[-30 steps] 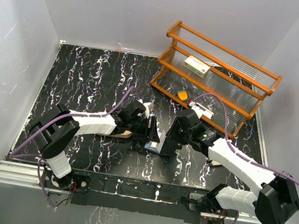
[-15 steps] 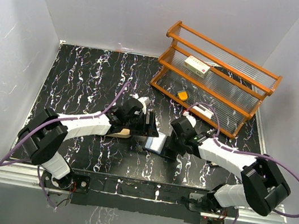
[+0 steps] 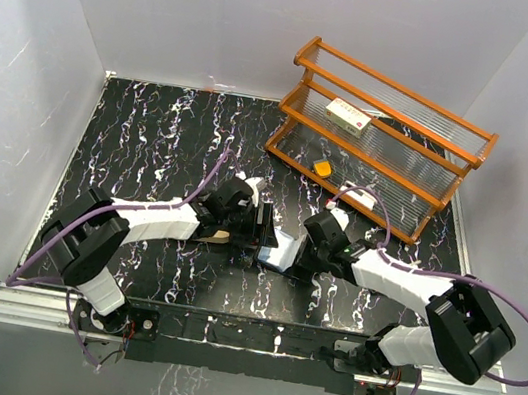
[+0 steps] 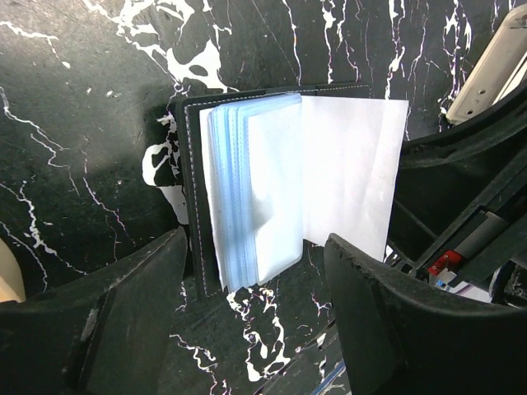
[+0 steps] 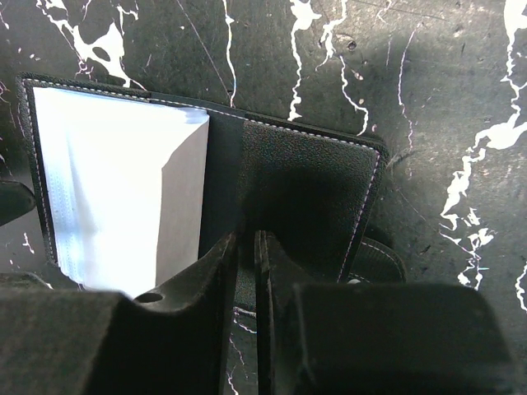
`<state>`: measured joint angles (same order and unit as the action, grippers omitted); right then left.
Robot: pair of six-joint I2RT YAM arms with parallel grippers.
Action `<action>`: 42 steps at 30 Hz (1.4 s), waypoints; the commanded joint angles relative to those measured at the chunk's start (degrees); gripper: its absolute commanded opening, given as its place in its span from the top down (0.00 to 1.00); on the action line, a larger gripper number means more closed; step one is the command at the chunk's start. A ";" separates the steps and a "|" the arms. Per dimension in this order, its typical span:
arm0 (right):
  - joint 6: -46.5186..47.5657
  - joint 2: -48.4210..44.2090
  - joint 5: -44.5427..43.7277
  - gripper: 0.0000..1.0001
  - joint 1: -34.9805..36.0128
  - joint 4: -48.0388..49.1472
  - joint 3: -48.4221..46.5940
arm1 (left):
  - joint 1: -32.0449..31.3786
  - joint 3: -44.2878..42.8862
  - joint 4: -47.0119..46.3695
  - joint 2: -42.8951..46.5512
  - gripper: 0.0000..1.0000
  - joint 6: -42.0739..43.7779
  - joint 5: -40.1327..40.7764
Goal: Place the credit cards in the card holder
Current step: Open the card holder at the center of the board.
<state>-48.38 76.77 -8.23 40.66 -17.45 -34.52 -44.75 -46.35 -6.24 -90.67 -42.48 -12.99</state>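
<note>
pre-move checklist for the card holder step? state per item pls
1. Card holder lying open, inside up: ok.
2. Left end effector open above it, nothing between the fingers: ok.
3. Right end effector over the black cover, jaws nearly together: ok.
4. Right end effector really pinning that cover: cannot tell.
5. One of the credit cards in an end effector, ready to insert: not ok, none seen.
6. Where the credit cards lie: cannot tell, none made out in any view.
</note>
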 commanded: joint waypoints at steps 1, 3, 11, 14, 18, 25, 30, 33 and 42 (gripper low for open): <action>-0.15 0.05 -2.88 0.87 -0.20 0.22 2.48 | -0.24 1.12 -3.67 -0.61 0.35 -0.17 -2.83; -0.18 -0.16 -2.68 0.87 -0.40 0.60 3.18 | -0.24 1.59 -4.47 -0.81 0.35 -0.68 -3.38; -0.14 -0.77 -2.41 0.87 -0.59 1.33 4.47 | -0.24 2.63 -6.47 -1.11 0.37 -2.30 -5.12; -0.17 -0.91 -2.35 0.87 -0.59 1.32 4.47 | -0.25 3.06 -8.07 -0.81 0.43 -3.63 -6.56; -0.16 -1.05 -2.15 0.87 -0.59 1.66 4.44 | -0.25 3.41 -9.62 0.45 0.50 -4.92 -7.84; -0.15 -2.13 -1.56 0.87 -0.59 2.84 4.86 | -0.18 3.62 -9.64 0.19 0.66 -4.78 -8.44; 1.01 -2.74 0.29 0.86 -0.60 4.08 4.73 | -0.24 4.24 -9.75 0.93 0.92 -4.24 -8.19; 1.56 -3.45 2.11 0.84 -0.59 3.51 3.78 | -0.24 4.53 -8.86 1.83 1.00 -3.71 -7.95; 2.07 -9.59 15.00 0.62 -0.59 7.30 1.96 | -0.37 10.44 -3.85 11.55 1.00 -5.73 -4.18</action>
<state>-46.61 69.80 -0.60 40.34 -14.50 -31.18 -44.77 -38.50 -12.58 -86.00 -47.22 -19.33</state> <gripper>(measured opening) 0.331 0.026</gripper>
